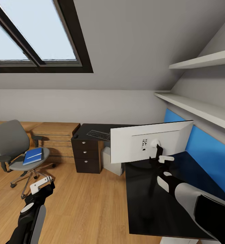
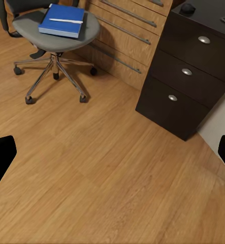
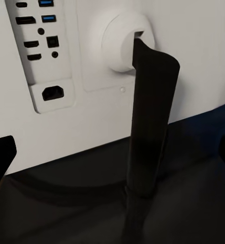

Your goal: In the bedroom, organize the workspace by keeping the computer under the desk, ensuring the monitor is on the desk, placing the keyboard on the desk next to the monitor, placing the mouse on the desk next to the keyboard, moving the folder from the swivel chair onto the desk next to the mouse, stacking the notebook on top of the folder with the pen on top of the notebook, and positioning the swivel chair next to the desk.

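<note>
On the glossy black L-shaped desk (image 1: 149,203) your right hand (image 1: 159,156) sits close behind the wide monitor (image 1: 149,142), whose white back panel faces you; its screen side is hidden. From the right wrist camera, the thin black stem (image 3: 148,137) stands between the dark fingertips (image 3: 0,157), which are spread wide and touch nothing. Your left hand (image 1: 41,184) hangs over the wooden floor (image 2: 107,178), fingers apart and empty. Over on the grey swivel chair (image 1: 14,149) lies a blue folder or notebook (image 2: 62,20) with the thin pale pen (image 2: 65,21) on top; you cannot tell whether it is one item or two. The slim grey keyboard (image 1: 99,135) and small dark mouse (image 2: 187,8) rest above the black drawers (image 2: 186,76). A light-grey computer tower (image 1: 110,159) is half hidden under the desk.
</note>
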You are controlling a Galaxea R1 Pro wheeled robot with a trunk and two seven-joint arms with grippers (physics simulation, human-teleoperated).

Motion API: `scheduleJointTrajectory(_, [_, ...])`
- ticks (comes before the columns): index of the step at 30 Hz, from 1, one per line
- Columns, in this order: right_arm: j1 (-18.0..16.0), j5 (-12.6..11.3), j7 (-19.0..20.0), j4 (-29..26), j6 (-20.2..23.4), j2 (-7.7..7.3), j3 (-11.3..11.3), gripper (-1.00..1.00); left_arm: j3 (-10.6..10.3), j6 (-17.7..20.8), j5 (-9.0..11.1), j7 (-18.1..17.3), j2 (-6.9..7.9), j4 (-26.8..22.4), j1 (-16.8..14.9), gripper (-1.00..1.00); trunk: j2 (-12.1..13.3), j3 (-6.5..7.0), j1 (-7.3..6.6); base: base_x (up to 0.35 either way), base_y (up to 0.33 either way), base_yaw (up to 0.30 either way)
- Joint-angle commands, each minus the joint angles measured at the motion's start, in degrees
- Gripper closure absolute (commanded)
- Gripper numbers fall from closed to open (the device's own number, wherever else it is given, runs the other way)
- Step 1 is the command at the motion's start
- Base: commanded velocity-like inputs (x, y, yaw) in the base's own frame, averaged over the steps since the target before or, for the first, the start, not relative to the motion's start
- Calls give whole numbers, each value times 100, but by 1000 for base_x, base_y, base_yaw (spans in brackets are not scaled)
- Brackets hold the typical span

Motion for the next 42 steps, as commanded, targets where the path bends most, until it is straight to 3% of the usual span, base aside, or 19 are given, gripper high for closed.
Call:
scheduleJointTrajectory(1, [1, -27, -44, -17, -26, -9, 48, -100, 3, 20, 62, 26, -1, -11, -2, -100, -4, -3, 2, 0, 0, 0])
scheduleJointTrajectory(6, [4, -27, -27, -12, -75, -20, 44, -100, 5, 27, 88, 29, -8, -185, -2, -100, -4, -3, 2, 0, 0, 0])
scheduleJointTrajectory(13, [5, -33, -1, 86, -89, -40, 42, -100, 11, 178, 488, 32, -19, -613, -2, -100, -205, -92, 112, 0, 0, 0])
scheduleJointTrajectory(20, [6, -35, 22, 149, -90, -64, 40, -100, 4, 748, 786, 33, -8, -725, -2, -100, -486, -218, 266, 0, 0, 0])
scheduleJointTrajectory(31, [6, -42, 182, 165, 43, -114, 34, -100, -4, 1070, 865, 33, -4, -754, -2, -100, -927, -416, 507, 0, 0, 0])
scheduleJointTrajectory(42, [6, -61, 475, 159, 1008, -169, -18, -100, -5, 1106, 875, 33, -3, -756, -2, -100, -1368, -613, 749, 0, 0, 0])
